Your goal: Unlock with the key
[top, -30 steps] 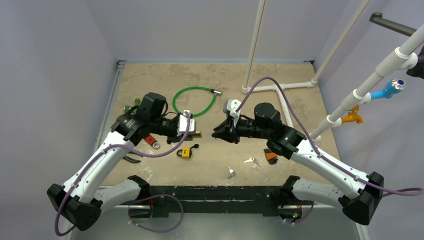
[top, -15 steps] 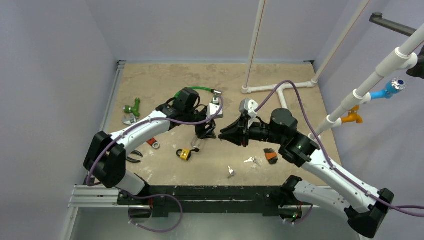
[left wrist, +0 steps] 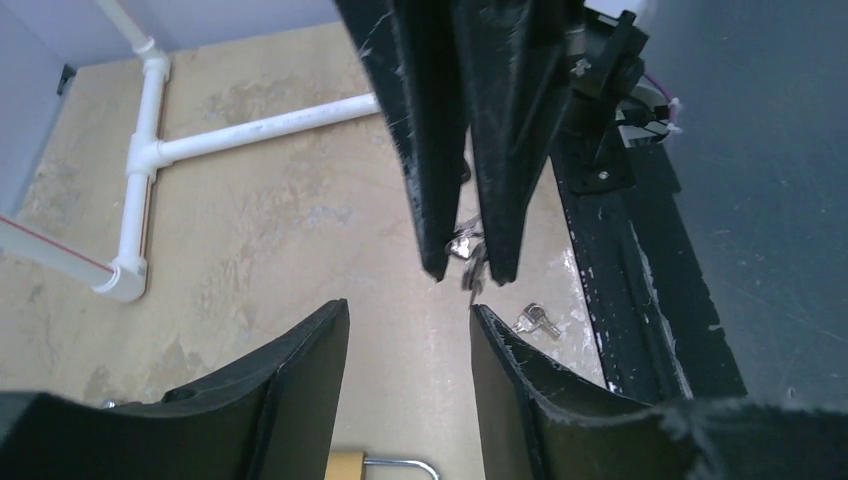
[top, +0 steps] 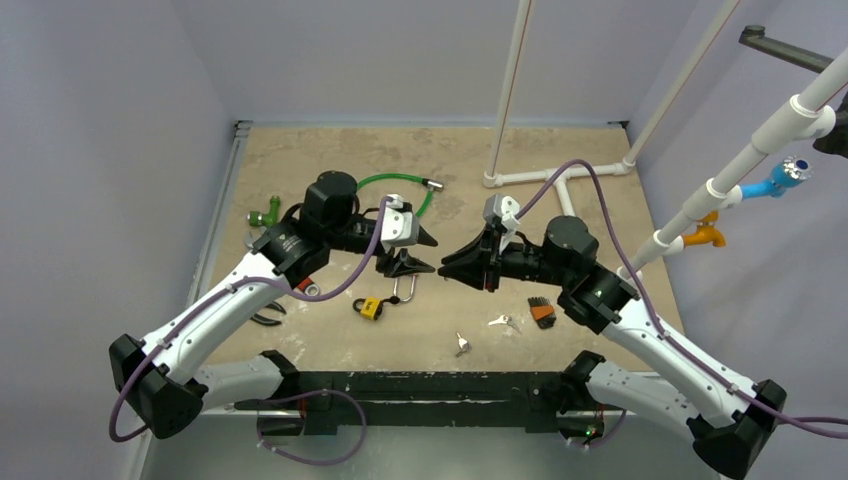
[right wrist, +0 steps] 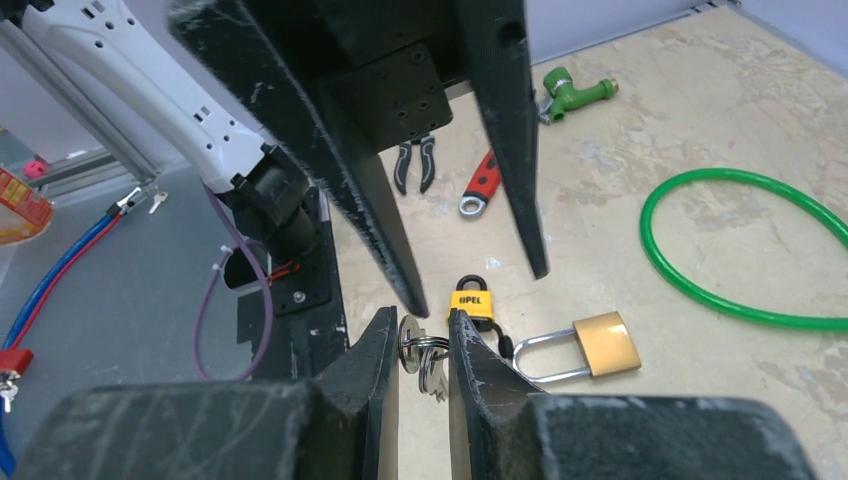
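My right gripper (right wrist: 423, 330) is shut on a ring of silver keys (right wrist: 415, 350), with one key flat between the pads and the others dangling. It hovers tip to tip with my left gripper (top: 432, 256), which is open with nothing between its fingers (left wrist: 300, 390). In the left wrist view the keys (left wrist: 466, 250) hang just beyond my open left gripper (left wrist: 410, 312). The brass padlock (right wrist: 607, 344) lies flat on the table below both grippers, its steel shackle (top: 406, 290) pointing toward the arms. A small yellow padlock (top: 370, 307) lies beside it.
Loose keys (top: 462, 344) (top: 503, 321) and an orange-black tool (top: 541, 312) lie near the front edge. A green cable loop (top: 400, 195), green hose fitting (top: 265, 215), red wrench (top: 305, 285) and pliers (top: 262, 318) lie on the left. A white pipe frame (top: 545, 173) stands at the back right.
My left gripper let go of the brass padlock, which now lies on the table, and its jaws opened. The right gripper, still holding the keys, shifted slightly right.
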{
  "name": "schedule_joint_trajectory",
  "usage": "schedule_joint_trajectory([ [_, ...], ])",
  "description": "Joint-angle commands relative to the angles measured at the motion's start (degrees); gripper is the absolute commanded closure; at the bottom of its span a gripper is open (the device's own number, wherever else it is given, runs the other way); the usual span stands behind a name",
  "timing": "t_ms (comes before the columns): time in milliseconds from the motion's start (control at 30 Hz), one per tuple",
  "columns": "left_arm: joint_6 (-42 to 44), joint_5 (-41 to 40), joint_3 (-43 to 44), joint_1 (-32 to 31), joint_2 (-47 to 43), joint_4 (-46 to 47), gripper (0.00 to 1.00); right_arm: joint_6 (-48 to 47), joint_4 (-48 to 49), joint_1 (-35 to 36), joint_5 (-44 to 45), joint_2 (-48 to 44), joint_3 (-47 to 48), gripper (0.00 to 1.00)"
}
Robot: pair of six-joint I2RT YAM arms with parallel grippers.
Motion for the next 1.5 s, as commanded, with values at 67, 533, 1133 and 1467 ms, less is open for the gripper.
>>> schedule_joint_trajectory([
  [67,2.1,3.4,0.9,-1.4,-0.2,-0.9,0.57,2.3,5.7,-0.4,-2.6,0.8,0.3,1.00],
  [533,2.5,5.1,1.2,-1.9,0.1,-2.7,0.60,1.5,6.6,-0.3,-3.2,2.8,1.4,1.00],
  [1133,4.5,0.5,1.4,-3.3,-0.8,-5.6,0.98,1.8,7.4,-0.3,-2.4,1.9,0.5,1.00],
  [1467,8.1,-3.2,4.1,-1.3,-2.8,-15.1,1.00,-0.7,1.3,-0.3,-2.7,1.5,1.8,1.00],
])
